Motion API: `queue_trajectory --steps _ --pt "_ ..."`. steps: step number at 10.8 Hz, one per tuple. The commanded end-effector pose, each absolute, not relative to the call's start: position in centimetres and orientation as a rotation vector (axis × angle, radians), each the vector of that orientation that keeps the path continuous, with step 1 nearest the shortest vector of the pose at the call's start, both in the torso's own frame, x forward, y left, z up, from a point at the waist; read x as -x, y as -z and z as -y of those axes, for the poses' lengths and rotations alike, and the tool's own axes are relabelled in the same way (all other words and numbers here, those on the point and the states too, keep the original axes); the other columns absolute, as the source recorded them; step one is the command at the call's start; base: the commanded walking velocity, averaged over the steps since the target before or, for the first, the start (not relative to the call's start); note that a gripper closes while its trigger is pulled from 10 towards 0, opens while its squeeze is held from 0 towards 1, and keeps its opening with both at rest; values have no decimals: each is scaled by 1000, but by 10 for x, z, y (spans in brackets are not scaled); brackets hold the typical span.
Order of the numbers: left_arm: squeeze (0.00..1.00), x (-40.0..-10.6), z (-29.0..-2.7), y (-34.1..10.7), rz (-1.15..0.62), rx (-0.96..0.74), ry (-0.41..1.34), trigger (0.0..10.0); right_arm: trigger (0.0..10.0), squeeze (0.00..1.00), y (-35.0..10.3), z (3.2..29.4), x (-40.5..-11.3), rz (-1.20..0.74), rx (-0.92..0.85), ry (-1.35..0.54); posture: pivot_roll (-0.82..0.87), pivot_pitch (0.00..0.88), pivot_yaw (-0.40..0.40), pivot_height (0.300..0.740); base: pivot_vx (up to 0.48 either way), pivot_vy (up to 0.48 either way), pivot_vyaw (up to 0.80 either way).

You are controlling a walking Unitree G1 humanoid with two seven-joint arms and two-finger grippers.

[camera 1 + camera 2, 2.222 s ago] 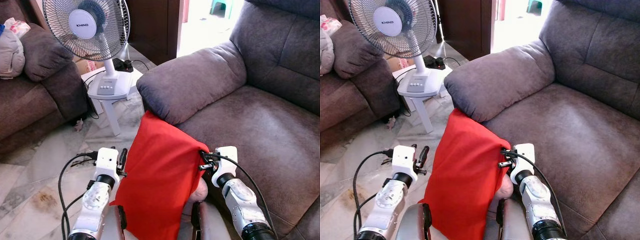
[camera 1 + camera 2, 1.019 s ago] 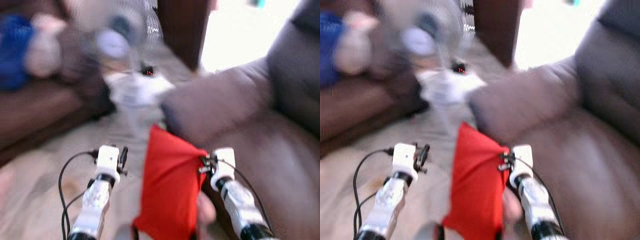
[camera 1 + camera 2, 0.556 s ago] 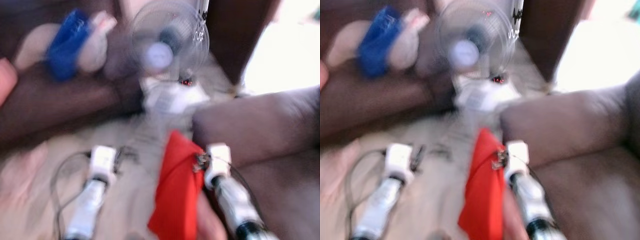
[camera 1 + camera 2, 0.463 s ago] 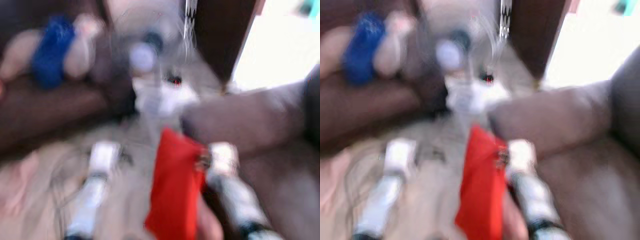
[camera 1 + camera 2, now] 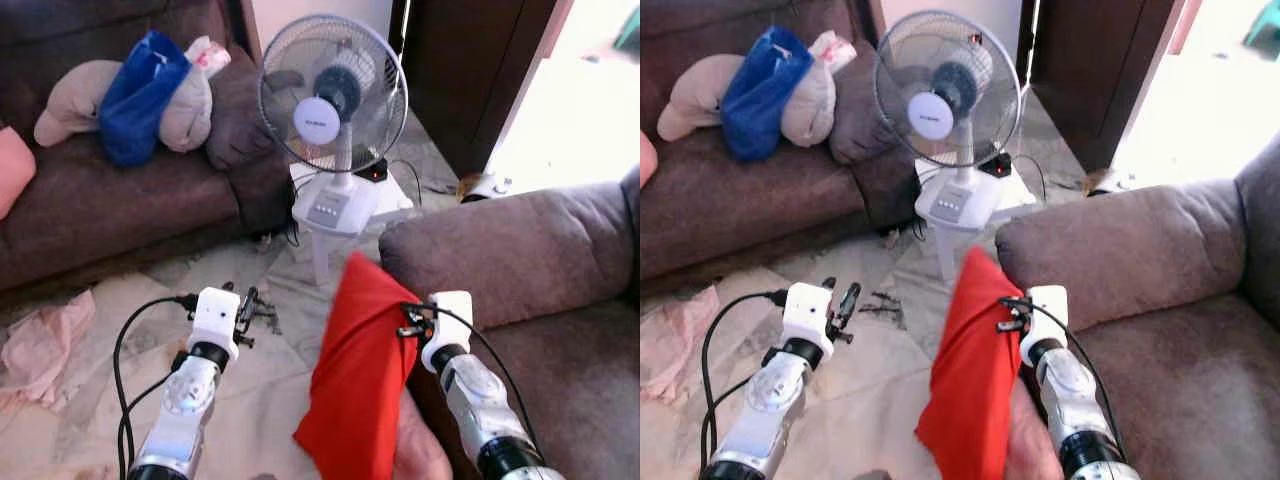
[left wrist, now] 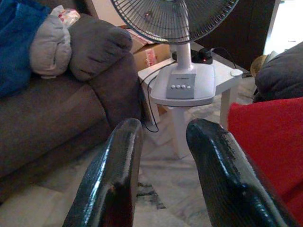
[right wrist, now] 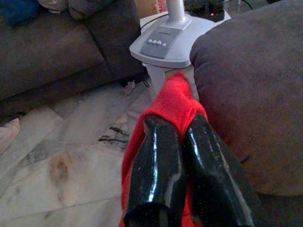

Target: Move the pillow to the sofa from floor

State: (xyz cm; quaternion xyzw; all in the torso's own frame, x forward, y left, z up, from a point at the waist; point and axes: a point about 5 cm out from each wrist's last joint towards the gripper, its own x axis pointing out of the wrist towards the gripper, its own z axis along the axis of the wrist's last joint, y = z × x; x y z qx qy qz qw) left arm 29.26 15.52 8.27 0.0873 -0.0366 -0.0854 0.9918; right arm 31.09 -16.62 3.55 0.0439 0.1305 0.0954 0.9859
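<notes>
Marble floor (image 5: 90, 400) lies before the robot in the left eye view, with a white fan (image 5: 330, 105) at 12 o'clock and the grey sofa (image 5: 540, 270) at 3 o'clock. Off the floor, the red pillow (image 5: 355, 385) hangs beside the sofa arm, pinched by the right end effector (image 5: 408, 322). In the left wrist view, the left end effector (image 6: 163, 137) is spread and empty. In the right wrist view, both fingers (image 7: 158, 161) clamp the pillow's corner.
</notes>
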Motion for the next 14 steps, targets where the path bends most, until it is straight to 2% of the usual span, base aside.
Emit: queue_trajectory --steps 1,3,13,14 --pt "0 -291 -159 -82 63 -169 164 10000 10000 0 -63 168 -326 -111 -94 -178 35 62 41 740 0 0 0" --pt "0 -289 -159 -81 51 -157 165 10000 10000 0 -64 169 -326 -100 -107 -161 37 60 41 740 0 0 0" --pt "0 -292 -158 -80 29 -148 156 10000 10000 0 -66 175 -331 -101 -106 -106 33 42 37 740 0 471 0" --pt "0 -292 -158 -80 30 -147 157 10000 10000 0 -66 176 -331 -105 -107 -99 30 37 36 740 0 0 0"
